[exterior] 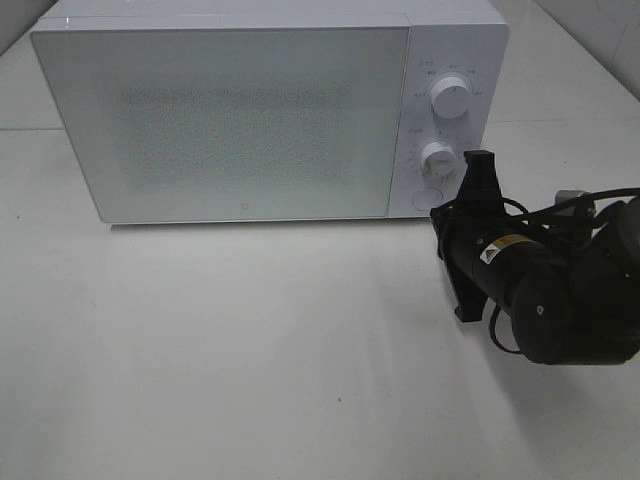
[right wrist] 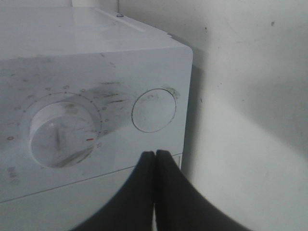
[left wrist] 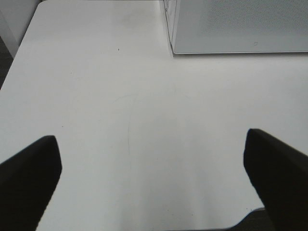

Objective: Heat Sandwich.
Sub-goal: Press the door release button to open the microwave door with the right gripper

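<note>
The white microwave (exterior: 220, 120) stands at the back of the table with its door shut. The sandwich is out of view. My right gripper (exterior: 481, 160) is shut with nothing in it, its tips (right wrist: 155, 155) close in front of the control panel beside the round button (right wrist: 154, 109) and the lower dial (right wrist: 62, 137). In the high view that button (exterior: 428, 196) sits under two dials (exterior: 452, 98). My left gripper (left wrist: 150, 137) is open over bare table, well short of the microwave's corner (left wrist: 240, 24), and does not show in the high view.
The white table (exterior: 250, 350) spreads in front of the microwave. Its near edge (left wrist: 216, 226) shows by my left gripper. A white wall (right wrist: 250, 72) rises beside the microwave's right side.
</note>
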`<state>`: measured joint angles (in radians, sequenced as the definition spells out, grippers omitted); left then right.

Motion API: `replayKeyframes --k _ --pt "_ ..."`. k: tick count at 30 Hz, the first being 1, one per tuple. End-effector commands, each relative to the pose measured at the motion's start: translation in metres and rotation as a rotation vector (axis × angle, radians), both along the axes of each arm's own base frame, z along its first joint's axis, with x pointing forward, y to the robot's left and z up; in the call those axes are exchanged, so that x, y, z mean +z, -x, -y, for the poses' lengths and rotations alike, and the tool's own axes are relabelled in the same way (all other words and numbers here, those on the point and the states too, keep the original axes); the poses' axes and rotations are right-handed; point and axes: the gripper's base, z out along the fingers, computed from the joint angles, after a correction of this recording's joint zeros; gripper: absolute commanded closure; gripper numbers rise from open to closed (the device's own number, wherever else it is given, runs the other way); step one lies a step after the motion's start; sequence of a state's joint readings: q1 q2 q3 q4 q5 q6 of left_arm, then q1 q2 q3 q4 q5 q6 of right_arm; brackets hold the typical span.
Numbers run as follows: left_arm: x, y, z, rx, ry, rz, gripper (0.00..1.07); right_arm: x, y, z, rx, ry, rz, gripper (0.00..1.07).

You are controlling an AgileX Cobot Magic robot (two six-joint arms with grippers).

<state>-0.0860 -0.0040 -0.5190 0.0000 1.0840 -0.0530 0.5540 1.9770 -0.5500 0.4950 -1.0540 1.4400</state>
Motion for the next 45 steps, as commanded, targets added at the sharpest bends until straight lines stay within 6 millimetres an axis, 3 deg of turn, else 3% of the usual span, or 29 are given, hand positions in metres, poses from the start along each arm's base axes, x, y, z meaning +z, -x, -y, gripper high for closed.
replayKeyframes --k 1,14,31,45 --pt "0.001 0.002 0.000 0.005 0.007 0.029 0.09 -0.003 -0.012 -0.003 0.016 -0.015 -0.012 1.07" --pt "0.001 0.002 0.000 0.005 0.007 0.029 0.09 -0.009 -0.045 -0.006 0.009 -0.029 -0.012 1.07" --pt "0.001 0.002 0.000 0.005 0.007 0.029 0.09 -0.015 -0.062 -0.009 -0.065 -0.052 -0.001 1.07" --pt "0.001 0.002 0.000 0.005 0.007 0.029 0.09 -0.006 -0.069 -0.007 -0.105 -0.066 0.087 1.07"
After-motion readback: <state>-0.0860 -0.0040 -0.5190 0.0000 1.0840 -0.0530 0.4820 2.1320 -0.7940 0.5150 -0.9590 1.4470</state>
